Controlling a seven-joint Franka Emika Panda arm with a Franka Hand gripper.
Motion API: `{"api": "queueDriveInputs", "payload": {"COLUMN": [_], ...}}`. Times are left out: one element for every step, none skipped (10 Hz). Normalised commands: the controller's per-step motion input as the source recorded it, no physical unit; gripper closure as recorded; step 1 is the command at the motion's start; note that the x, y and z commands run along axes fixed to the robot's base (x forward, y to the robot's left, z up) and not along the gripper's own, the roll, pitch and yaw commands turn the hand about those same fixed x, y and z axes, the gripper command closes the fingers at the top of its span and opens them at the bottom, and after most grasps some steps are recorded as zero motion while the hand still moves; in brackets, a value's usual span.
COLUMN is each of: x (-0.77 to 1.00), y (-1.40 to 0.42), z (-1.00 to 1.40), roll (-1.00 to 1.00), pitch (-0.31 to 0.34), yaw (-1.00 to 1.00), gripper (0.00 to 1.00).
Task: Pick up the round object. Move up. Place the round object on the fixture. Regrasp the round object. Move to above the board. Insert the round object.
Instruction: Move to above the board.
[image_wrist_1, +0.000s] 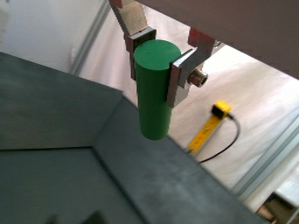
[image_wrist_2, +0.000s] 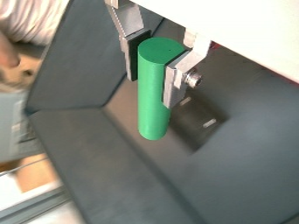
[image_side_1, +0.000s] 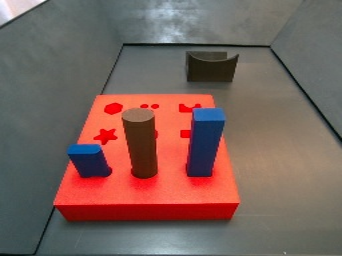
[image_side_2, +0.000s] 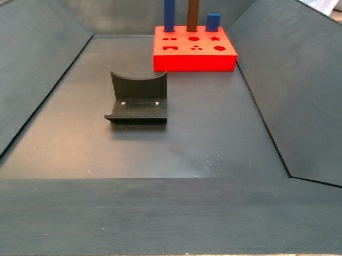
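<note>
In both wrist views my gripper (image_wrist_1: 162, 57) (image_wrist_2: 160, 58) is shut on the round object (image_wrist_1: 153, 92) (image_wrist_2: 156, 92), a green peg. The silver fingers (image_wrist_1: 184, 74) clamp its upper end, and most of its length hangs free below them. Neither side view shows the gripper or the peg. The fixture (image_side_1: 210, 65) (image_side_2: 136, 100), a dark block with a curved notch, stands bare on the grey floor. The red board (image_side_1: 147, 195) (image_side_2: 195, 55) lies apart from it, with open circle, star and dot holes in its top.
A brown cylinder (image_side_1: 139, 143), a tall blue block (image_side_1: 206, 140) and a small blue block (image_side_1: 88, 159) stand in the board. Sloping dark walls (image_side_2: 47, 90) enclose the floor. Beyond the wall's edge a yellow tool (image_wrist_1: 211, 127) with a cable lies on a white surface.
</note>
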Motion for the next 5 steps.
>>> {"api": "queueDriveInputs", "payload": {"x": [-0.58,-0.60,-0.61,-0.63,-0.64], "y": [-1.00,-1.00,-1.00,-1.00,-1.00], "z": [0.06,0.06,0.06,0.06,0.06], "roll": [-1.00,-1.00,-1.00,-1.00,-1.00], "pitch": [-0.037,-0.032,-0.023,-0.014,-0.012], "yaw": [-0.16,-0.17,-0.17,-0.17,-0.17], "gripper": [1.00,1.00,1.00,1.00,1.00]}}
